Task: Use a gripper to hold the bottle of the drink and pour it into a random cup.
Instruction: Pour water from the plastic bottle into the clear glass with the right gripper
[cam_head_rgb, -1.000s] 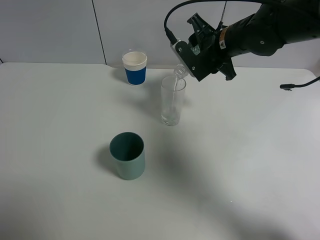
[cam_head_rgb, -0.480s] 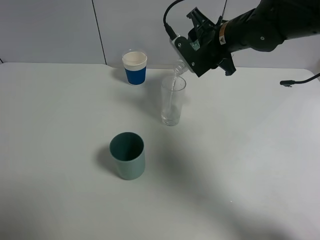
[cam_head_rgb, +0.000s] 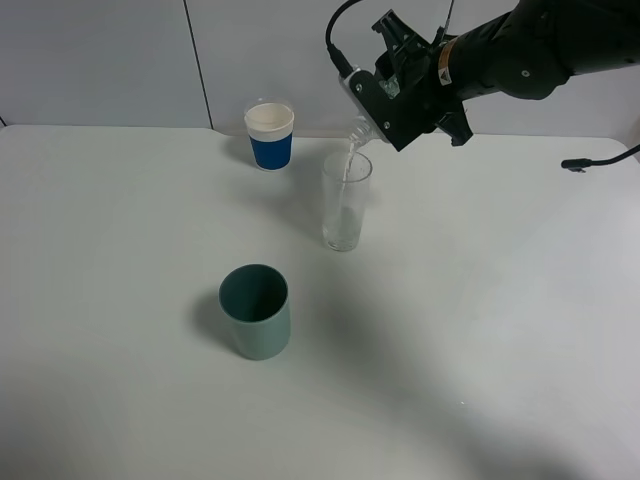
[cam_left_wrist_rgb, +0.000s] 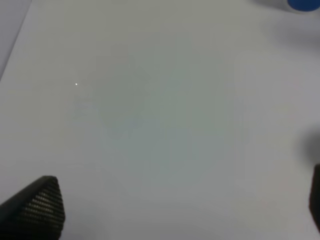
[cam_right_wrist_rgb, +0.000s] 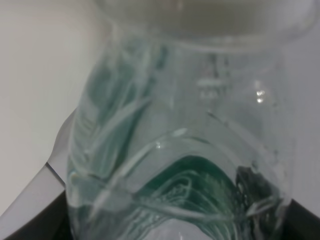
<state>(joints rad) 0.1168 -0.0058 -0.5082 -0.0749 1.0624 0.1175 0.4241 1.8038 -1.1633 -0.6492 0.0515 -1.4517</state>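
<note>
— Over the tall glass (cam_head_rgb: 346, 205), what do you see?
— I see my right claw (cam_head_rgb: 383, 105) pinching the bottle (cam_head_rgb: 358, 132), tipped, mouth just above the rim. My left claw (cam_left_wrist_rgb: 175, 210) hangs spread wide.

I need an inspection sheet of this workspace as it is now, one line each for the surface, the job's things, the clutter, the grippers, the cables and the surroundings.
Surface: white table, no spill seen.
Job's things: bottle is tilted, with its neck above the glass. The glass stands upright, and a thin stream seems to fall into it.
Clutter: paper cup behind the glass and teal cup in front. Both are upright and apart from the glass.
Grippers: right gripper is shut on the bottle. Left gripper has its fingers wide apart and holds nothing.
Cables: black cable loops above the right gripper. Loose cable end lies at the table's right side.
Surroundings: pale wall; nothing else seen.
</note>
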